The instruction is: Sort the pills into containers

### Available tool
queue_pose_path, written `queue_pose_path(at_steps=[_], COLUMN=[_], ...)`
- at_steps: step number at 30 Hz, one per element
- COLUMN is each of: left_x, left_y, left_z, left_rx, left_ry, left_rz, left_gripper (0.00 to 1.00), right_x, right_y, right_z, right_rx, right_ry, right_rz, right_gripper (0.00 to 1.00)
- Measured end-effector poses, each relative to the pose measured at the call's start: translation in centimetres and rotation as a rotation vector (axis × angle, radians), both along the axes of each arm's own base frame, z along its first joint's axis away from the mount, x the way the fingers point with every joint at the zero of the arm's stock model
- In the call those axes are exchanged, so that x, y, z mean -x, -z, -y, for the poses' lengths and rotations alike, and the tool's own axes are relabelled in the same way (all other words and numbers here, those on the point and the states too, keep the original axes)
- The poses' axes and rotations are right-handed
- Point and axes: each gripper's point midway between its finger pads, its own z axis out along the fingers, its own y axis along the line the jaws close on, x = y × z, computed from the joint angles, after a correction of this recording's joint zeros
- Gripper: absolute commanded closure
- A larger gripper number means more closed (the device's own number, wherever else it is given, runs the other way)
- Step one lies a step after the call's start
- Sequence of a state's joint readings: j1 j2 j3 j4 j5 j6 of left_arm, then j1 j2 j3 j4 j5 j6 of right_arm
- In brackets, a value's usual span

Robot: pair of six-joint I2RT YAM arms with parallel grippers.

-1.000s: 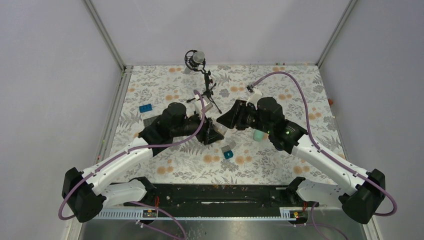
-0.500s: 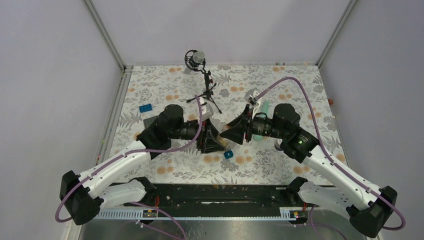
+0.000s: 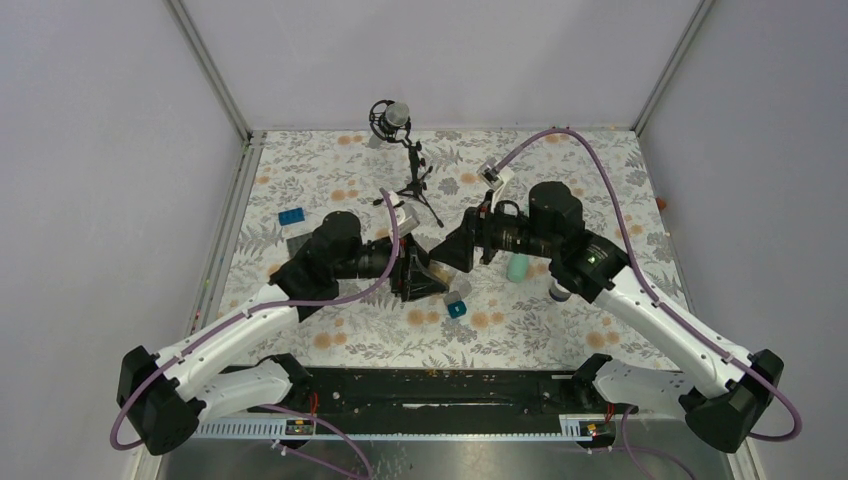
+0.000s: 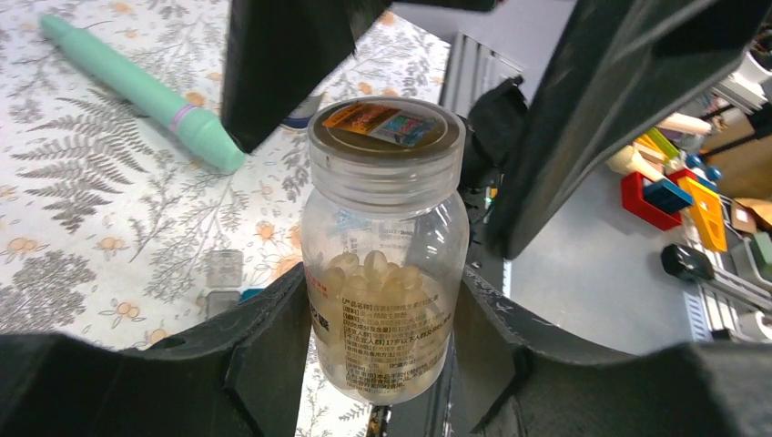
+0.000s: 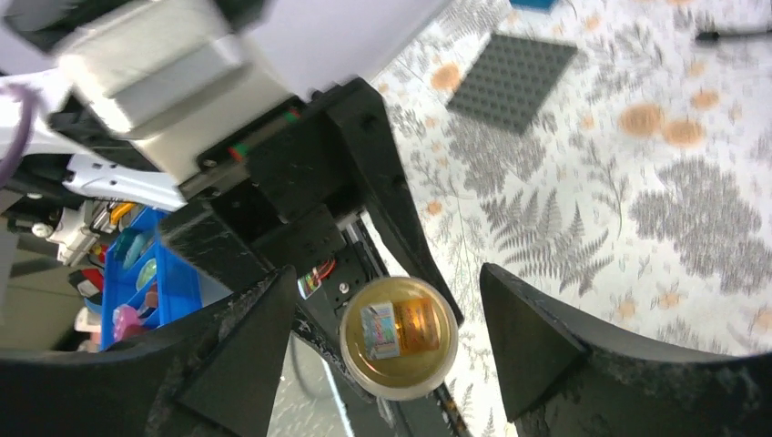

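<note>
Jaws of left gripper (image 3: 428, 280) clamped on clear jar (image 4: 384, 264) half full of pills (image 4: 369, 278) above bench (image 3: 330, 180) centre, lid (image 4: 386, 127) aimed at 2 o'clock toward wide-spread empty jaws of right gripper (image 3: 452, 252); mint-green strip (image 3: 517, 268) at 3 o'clock.

White-linked left arm (image 3: 230, 325) and right arm (image 3: 660, 320) are trailing purple cables (image 3: 553, 130); left gripper (image 4: 378, 337) and right gripper (image 5: 387, 319) are looking matte black.

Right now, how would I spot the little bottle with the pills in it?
At the middle of the flowered tablecloth, the left end effector clamps a small clear jar. Unlike the mint-green strip nearby, it holds pale amber pills and has an orange sticker on its lid.
</note>
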State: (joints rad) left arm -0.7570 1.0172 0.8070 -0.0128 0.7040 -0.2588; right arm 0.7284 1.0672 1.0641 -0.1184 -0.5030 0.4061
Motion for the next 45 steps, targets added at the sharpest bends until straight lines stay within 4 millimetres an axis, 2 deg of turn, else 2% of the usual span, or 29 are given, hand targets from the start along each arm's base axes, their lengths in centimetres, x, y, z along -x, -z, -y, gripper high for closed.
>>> queue_pose_path(at_steps=[3,5,11,14,17,21,32,33,34,35,36,37,41,45], left_x=[-0.9,-1.3,-1.7,-1.6,-1.4,-0.6,3.1,3.3,3.4,3.4,3.4,3.3,3.0,1.2], left_y=[0.3,0.5,1.1,1.2,1.2,0.6,-1.8,-1.9,-2.0,-2.1,-2.2,-2.2,-1.5,-0.6], left_z=[0.0,-0.1,-0.2,-0.2,-0.2,0.1,0.4,0.4,0.4,0.4,0.4,0.4,0.3,0.2], left_rx=[-0.014,-0.021,-0.041,-0.045,-0.042,-0.010,0.090,0.096,0.100,0.104,0.106,0.106,0.081,0.041], left_ry=[-0.048,-0.069,-0.099,-0.099,-0.086,-0.027,0.192,0.203,0.208,0.212,0.211,0.210,0.186,0.078], left_rz=[0.001,0.001,-0.015,-0.025,-0.026,-0.014,0.004,0.008,0.012,0.017,0.019,0.020,-0.001,-0.010], left_gripper=[1.00,1.00,1.00,1.00,1.00,1.00,1.00,1.00,1.00,1.00,1.00,1.00,1.00,1.00], right_x=[-0.5,-0.7,-0.6,-0.5,-0.2,0.6,4.7,4.9,4.9,5.0,4.9,4.8,3.1,0.3], right_y=[1.5,2.5,3.3,3.3,3.2,2.4,0.0,-0.2,-0.3,-0.4,-0.5,-0.4,-0.4,0.6], right_z=[0.0,0.2,0.9,1.1,1.2,1.6,2.4,2.5,2.5,2.5,2.4,2.4,2.3,1.9], right_rx=[0.038,0.072,0.125,0.136,0.138,0.117,0.016,0.012,0.009,0.007,0.005,0.005,0.024,0.039], right_ry=[0.042,0.066,0.103,0.103,0.082,-0.003,-0.342,-0.351,-0.357,-0.360,-0.360,-0.354,-0.246,-0.065], right_rz=[-0.083,-0.136,-0.182,-0.181,-0.163,-0.101,0.161,0.177,0.191,0.199,0.203,0.199,0.149,-0.022], right_gripper=[0.22,0.28,0.81,0.94,1.00,1.00,1.00,0.93,0.76,0.53,0.39,0.32,0.29,0.27])
